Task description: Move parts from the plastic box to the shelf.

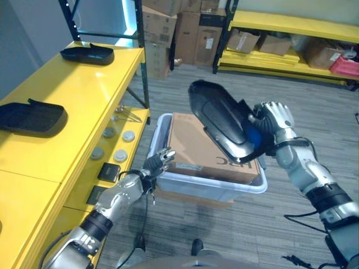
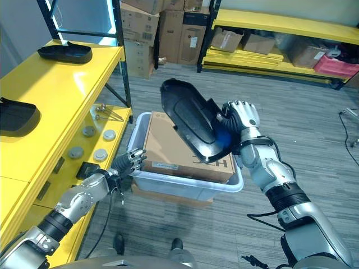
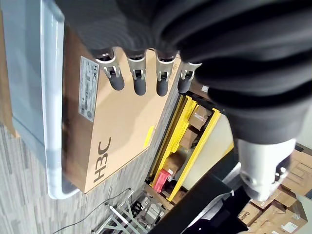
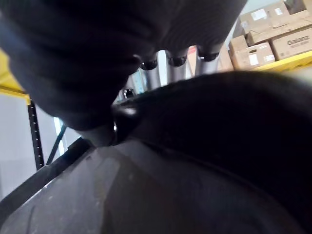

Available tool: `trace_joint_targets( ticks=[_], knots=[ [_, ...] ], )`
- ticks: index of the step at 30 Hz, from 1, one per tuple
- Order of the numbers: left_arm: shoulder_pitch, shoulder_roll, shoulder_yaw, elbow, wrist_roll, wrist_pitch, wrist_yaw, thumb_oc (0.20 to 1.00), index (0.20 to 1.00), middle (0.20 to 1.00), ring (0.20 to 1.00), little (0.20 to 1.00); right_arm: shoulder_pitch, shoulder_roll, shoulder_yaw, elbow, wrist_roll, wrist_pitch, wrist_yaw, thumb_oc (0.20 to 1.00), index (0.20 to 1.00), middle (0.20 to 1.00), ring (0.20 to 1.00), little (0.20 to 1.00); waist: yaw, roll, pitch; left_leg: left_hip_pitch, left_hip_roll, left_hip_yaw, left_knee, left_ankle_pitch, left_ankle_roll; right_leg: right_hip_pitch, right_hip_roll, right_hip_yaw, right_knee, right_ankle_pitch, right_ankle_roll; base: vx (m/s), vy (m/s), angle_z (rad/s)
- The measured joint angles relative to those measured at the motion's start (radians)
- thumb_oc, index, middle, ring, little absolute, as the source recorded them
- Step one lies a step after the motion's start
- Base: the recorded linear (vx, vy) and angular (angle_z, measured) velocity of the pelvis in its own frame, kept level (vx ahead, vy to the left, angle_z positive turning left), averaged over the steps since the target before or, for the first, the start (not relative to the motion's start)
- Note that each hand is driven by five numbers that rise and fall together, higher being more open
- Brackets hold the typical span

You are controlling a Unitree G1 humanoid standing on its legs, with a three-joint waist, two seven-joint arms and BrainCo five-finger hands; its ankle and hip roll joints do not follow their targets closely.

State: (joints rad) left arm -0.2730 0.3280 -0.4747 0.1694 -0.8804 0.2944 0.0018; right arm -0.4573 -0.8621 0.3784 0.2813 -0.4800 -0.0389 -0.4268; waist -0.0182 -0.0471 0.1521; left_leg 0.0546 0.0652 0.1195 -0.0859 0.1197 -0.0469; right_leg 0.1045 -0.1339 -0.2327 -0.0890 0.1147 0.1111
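Two black parts (image 1: pixel 31 117) on shelf (image 1: pixel 84 84), head views.

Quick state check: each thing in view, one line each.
black part: lifted above the box, tilted, held by the right hand
right hand: shut on the black part
left hand: open, at the box's near corner
plastic box: on a cardboard box, holds a cardboard carton
shelf: two black parts lie on top
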Motion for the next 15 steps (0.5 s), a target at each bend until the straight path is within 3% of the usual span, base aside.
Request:
trace_joint_targets(
  ticks=[7,15],
  knots=[
    [-0.051,-0.027,0.000,-0.002,-0.060,0.001,0.018,1.000,1.000,1.000,1.000,1.000,-0.005,0.006,0.003,-0.033,-0.029,-0.044,-0.002,0.200,0.200,0.200,0.200,0.200,0.001,0.001,-0.001,0.001,0.000,0.001,0.000,0.000,0.001,0.000,0.000,0.003,0.000,0.001,0.000,0.00,0.005,-0.01],
    [-0.093,-0.084,-0.002,-0.003,-0.128,-0.028,0.036,1.000,1.000,1.000,1.000,1.000,-0.057,0.103,0.131,-0.025,-0.038,-0.093,0.000,0.200,0.200,0.200,0.200,0.200,0.011,0.000,-0.002,0.005,-0.002,0.000,0.000,0.000,0.000,0.002,0.001,0.002,0.000,0.002,0.000,0.00,0.013,-0.01]
  ],
)
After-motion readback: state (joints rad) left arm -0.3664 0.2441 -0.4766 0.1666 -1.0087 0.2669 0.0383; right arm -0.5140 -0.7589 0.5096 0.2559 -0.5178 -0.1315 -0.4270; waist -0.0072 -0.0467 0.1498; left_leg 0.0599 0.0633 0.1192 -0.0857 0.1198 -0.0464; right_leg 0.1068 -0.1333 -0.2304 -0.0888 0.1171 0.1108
